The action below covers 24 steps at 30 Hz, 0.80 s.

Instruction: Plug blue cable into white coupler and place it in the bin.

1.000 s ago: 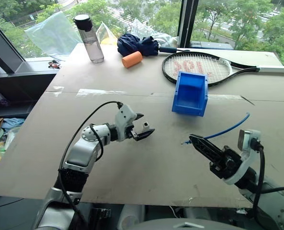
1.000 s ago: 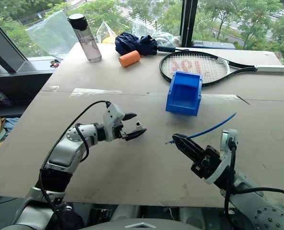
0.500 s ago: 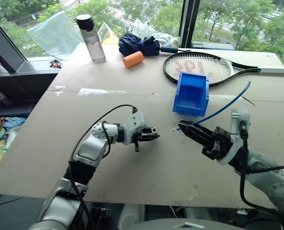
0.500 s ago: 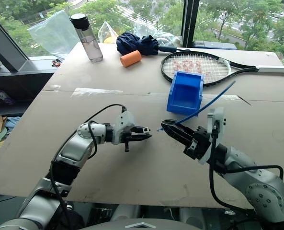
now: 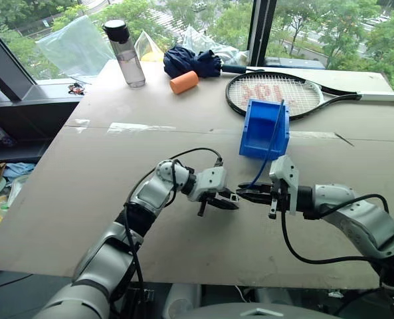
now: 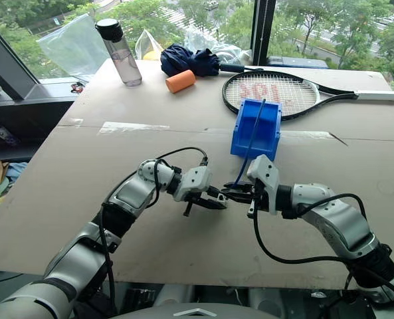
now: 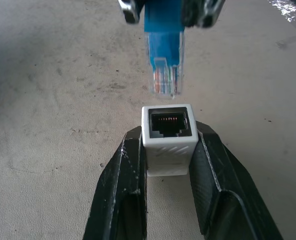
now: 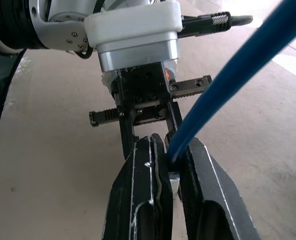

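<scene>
Over the middle of the table my left gripper [image 5: 230,200] is shut on the white coupler [image 7: 168,140], which sits upright between its black fingers [image 7: 128,170] with the dark socket facing out. My right gripper [image 5: 245,194] faces it tip to tip, shut on the blue cable [image 5: 270,143] just behind its clear plug [image 7: 163,80]. The plug hangs a short gap in front of the socket, not inside it. From the right gripper [image 8: 170,145] the cable [image 8: 232,80] rises in an arc in front of the blue bin [image 5: 256,143], which stands on the table just beyond.
A tennis racket [image 5: 276,93] lies behind the bin. Further back are an orange cylinder [image 5: 183,82], a dark blue folded umbrella [image 5: 191,62] and a water bottle [image 5: 125,53]. The table's near edge runs just under both arms.
Both grippers have swung inward and now meet tip to tip at the table's middle. The left jaws have narrowed onto the coupler. The cable has swung from slanting right to nearly upright.
</scene>
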{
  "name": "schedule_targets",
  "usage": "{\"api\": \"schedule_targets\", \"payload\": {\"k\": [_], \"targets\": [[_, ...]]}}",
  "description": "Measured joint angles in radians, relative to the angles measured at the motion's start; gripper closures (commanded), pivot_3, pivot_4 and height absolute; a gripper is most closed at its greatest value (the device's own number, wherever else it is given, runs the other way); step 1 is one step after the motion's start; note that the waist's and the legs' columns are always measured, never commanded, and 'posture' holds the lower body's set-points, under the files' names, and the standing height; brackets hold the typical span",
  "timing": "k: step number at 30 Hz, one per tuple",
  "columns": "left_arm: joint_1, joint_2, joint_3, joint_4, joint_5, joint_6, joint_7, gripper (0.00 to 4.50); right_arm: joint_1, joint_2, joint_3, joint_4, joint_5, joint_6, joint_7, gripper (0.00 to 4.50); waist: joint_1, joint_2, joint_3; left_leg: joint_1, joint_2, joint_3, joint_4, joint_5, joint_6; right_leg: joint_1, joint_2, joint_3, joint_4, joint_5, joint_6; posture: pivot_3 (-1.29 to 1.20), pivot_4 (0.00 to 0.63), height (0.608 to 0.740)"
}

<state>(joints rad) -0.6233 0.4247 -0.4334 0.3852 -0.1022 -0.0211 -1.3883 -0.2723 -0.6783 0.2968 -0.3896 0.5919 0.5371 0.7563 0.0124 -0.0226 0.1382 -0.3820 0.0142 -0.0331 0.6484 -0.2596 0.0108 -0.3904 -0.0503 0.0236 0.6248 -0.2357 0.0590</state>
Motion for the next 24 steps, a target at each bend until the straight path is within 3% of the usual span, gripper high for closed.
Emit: {"api": "schedule_targets", "payload": {"k": [12, 24], "targets": [[0.002, -0.006, 0.001, 0.002, 0.009, -0.007, 0.001, 3.95, -0.035, 0.072, 0.009, 0.051, -0.091, 0.004, 0.073, 4.50, -0.001, 0.000, 0.000, 0.000, 0.000, 0.000, 0.001, 0.000, 0.000, 0.000, 0.000, 0.000, 0.001, 0.000, 0.000, 0.00, 0.150, 0.740], [0.002, -0.023, 0.002, 0.002, 0.024, -0.006, 0.018, 3.95, -0.151, 0.012, 0.113, 0.036, -0.255, 0.043, 0.142, 4.50, 0.002, 0.001, -0.001, 0.001, -0.001, -0.001, 0.002, 0.000, 0.000, 0.002, -0.001, -0.001, 0.001, 0.000, 0.000, 0.00, 0.150, 0.740]]}}
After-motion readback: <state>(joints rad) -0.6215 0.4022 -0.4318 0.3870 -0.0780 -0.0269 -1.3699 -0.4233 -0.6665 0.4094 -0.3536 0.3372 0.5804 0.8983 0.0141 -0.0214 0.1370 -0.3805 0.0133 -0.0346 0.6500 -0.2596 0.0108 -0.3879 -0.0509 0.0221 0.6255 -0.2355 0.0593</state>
